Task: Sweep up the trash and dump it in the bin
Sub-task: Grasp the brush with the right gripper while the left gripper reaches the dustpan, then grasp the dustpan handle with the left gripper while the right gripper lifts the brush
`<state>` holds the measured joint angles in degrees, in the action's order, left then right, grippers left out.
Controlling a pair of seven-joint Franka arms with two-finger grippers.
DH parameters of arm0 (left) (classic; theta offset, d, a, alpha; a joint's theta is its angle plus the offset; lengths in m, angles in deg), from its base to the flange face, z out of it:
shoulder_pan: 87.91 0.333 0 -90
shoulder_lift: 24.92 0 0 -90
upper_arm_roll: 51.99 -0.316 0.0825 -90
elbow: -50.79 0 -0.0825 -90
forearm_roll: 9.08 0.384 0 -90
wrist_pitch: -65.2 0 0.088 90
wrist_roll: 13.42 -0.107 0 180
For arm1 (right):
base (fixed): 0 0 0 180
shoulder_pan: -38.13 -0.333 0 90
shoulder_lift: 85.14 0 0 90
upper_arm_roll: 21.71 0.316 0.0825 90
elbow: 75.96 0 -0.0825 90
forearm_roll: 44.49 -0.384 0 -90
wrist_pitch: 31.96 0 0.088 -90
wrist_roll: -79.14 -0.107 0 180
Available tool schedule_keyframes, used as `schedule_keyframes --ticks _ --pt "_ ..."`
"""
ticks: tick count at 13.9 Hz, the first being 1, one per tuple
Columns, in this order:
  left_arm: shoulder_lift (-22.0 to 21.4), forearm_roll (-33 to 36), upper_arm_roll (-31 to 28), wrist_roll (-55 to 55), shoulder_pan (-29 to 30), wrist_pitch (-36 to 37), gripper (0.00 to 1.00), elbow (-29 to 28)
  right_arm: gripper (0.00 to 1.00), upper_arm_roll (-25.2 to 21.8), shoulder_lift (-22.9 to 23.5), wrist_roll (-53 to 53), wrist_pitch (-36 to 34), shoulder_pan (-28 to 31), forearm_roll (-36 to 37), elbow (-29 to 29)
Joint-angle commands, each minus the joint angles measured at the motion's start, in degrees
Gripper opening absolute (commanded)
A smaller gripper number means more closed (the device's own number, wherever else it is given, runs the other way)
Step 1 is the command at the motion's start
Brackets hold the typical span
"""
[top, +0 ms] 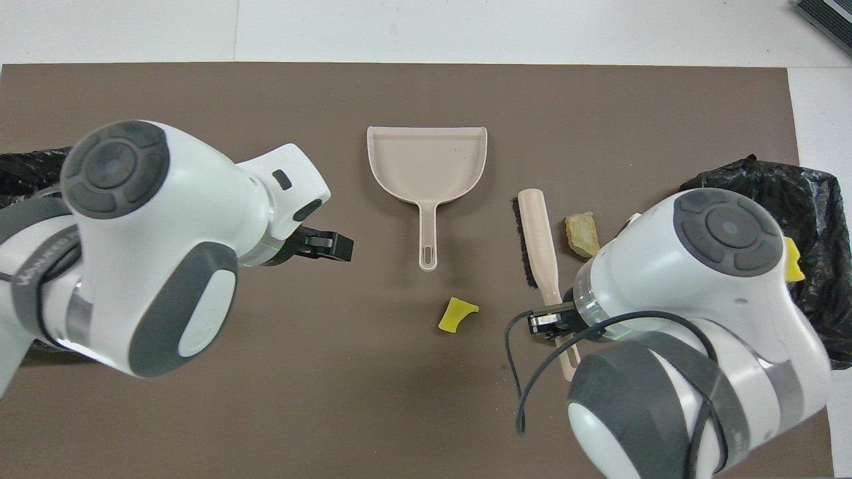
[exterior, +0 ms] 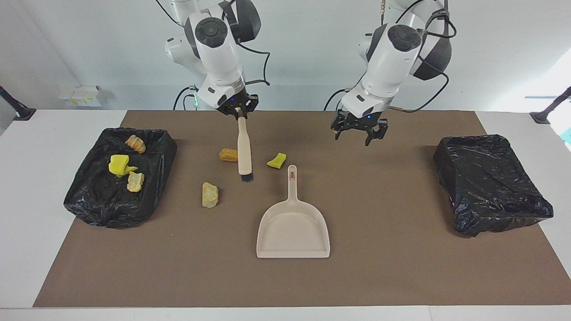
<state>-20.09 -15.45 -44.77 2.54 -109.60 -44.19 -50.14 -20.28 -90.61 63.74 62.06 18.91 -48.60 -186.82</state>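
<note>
My right gripper [exterior: 239,111] is shut on the handle end of a beige brush [exterior: 244,151], whose black bristles [exterior: 246,177] point down at the mat. An orange lump [exterior: 228,154] and a yellow-green sponge scrap [exterior: 276,160] lie either side of the brush. A tan lump [exterior: 210,195] lies farther out. The beige dustpan [exterior: 292,223] lies flat mid-mat, handle toward the robots. My left gripper [exterior: 359,129] is open and empty, hovering over the mat. In the overhead view I see the brush [top: 538,239], scrap [top: 457,314], tan lump [top: 581,233] and dustpan [top: 426,166].
A black-bagged bin [exterior: 89,196] at the right arm's end holds three trash pieces [exterior: 119,165]. A second black-bagged bin [exterior: 490,183] stands at the left arm's end. The brown mat [exterior: 401,267] covers most of the white table.
</note>
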Motion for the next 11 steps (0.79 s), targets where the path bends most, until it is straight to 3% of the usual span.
schedule_keyframes --ticks 1,4,6,9,11 --pt "8.1 -0.5 -1.0 7.3 -5.6 -5.6 1.00 4.0 0.00 0.6 0.0 0.8 0.1 4.1 4.5 -0.8" --pt "13.4 -0.4 -1.1 9.4 -8.4 -10.0 1.00 5.5 0.00 0.6 1.4 1.0 5.2 5.8 13.9 -4.5" --pt "18.9 0.1 -1.2 9.4 -8.6 -9.4 1.00 11.9 0.00 0.7 4.0 3.6 8.4 8.4 17.4 -5.1" --pt "23.3 2.8 -1.3 10.6 -10.6 -9.9 1.00 14.0 0.00 0.7 7.1 11.5 13.7 12.4 19.7 -6.8" --pt "26.6 3.7 -1.5 12.2 -11.1 -9.3 1.00 17.6 0.00 0.9 6.6 17.7 18.1 15.5 19.6 -10.8"
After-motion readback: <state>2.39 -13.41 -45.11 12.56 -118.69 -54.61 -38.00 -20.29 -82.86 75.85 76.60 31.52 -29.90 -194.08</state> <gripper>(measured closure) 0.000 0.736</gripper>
